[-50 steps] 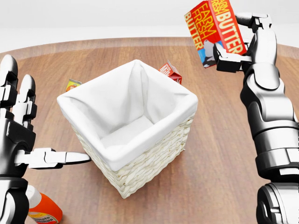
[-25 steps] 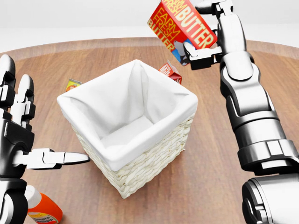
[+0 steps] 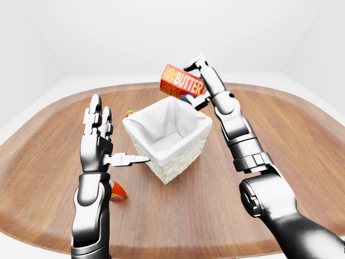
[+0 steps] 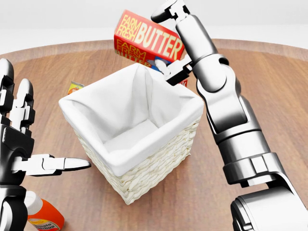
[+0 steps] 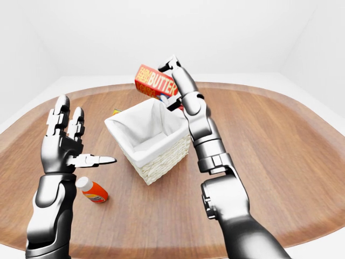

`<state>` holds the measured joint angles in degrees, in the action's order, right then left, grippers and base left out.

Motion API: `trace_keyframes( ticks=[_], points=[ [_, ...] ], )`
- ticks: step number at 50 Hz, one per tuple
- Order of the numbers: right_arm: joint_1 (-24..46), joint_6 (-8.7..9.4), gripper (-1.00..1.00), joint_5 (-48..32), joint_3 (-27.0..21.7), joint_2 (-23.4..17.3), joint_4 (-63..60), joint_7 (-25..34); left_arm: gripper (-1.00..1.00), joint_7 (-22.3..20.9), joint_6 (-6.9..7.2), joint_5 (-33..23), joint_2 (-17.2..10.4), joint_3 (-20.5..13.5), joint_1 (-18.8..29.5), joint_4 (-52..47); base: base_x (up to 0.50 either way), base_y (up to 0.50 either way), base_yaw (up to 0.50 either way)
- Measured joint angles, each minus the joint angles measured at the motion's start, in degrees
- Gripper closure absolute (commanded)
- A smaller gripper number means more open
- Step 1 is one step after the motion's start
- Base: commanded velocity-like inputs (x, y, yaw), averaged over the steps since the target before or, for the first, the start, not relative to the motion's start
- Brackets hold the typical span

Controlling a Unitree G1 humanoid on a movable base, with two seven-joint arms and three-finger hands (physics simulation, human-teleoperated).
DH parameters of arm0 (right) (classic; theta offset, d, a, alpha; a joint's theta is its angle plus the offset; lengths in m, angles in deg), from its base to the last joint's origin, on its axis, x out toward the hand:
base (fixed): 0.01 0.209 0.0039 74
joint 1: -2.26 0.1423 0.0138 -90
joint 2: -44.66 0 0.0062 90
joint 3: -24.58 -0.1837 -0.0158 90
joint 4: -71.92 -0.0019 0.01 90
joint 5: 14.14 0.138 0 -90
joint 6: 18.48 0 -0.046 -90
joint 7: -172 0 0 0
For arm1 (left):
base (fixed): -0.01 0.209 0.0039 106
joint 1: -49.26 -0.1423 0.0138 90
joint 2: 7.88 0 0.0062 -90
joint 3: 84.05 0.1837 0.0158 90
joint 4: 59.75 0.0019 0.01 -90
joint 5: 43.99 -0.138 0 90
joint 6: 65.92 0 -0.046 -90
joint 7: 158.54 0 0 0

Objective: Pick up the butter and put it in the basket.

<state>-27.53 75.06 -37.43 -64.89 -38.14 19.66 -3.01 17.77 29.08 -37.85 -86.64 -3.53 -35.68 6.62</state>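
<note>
Table (image 3: 302, 162) of brown wood, rounded at its corners, fills most of the eye views, with broad bare stretches to the right of the right arm and along the bottom edge; white floor and walls lie beyond its rim. One basket (image 4: 144, 166) of pale wicker stands near the middle, lined with white cloth that folds over its rim. The lining's floor shows bare white, with nothing lying in it. Its mouth is open upward and unobstructed except at the top corner in the head view, where the butter hangs.

One butter box (image 4: 147, 43), red with white and yellow lettering, is held in the air, tilted, just above that top corner of the basket and clear of the rim. The right hand (image 4: 169, 41) grips it, one finger over its upper end and the others pinching its lower edge.

The left hand (image 4: 21, 139) stands left of the basket, apart from it, fingers spread and upright, thumb pointing toward the wicker wall, holding nothing.

One orange bottle (image 5: 92, 191) with a white cap lies on the table beneath the left arm. One small yellow packet (image 4: 75, 87) lies beyond the basket's left corner. A red carton (image 4: 183, 82) peeks out behind the right hand, mostly hidden.
</note>
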Motion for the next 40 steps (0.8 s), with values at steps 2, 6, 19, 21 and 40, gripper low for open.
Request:
trace_keyframes(
  ticks=[2, 6, 19, 21, 40],
  points=[
    [-0.28, -0.91, 1.0, -1.74, 0.35, 0.37, -0.56, 0.43, -1.0, 0.01, 0.0, 0.08, -0.01, -0.04, -0.01, 0.0, 0.0, 0.0, 0.0],
    [-0.93, -3.25, 1.0, -5.35, 1.06, 1.02, -1.54, 1.24, -1.0, 0.01, 0.0, 0.23, -0.05, -0.12, 0.01, 0.08, 0.0, 0.0, 0.0],
    [-1.45, -8.54, 1.0, -17.91, 3.15, 1.91, -1.52, 1.16, -1.0, 0.06, 0.0, 0.68, -0.14, -0.34, 0.01, 0.47, 0.0, 0.0, 0.0],
    [-1.44, -8.54, 1.0, -19.99, 3.31, 1.87, -1.08, 0.8, -1.0, 0.07, 0.0, 0.75, -0.13, -0.37, -0.03, 0.55, 0.0, 0.0, 0.0],
    [1.65, -8.54, 1.0, -38.11, 5.26, 0.58, 6.89, -7.55, -1.0, 0.16, 0.0, 1.5, -0.27, -0.88, -0.22, 0.62, 0.0, 0.0, 0.0]
  ],
)
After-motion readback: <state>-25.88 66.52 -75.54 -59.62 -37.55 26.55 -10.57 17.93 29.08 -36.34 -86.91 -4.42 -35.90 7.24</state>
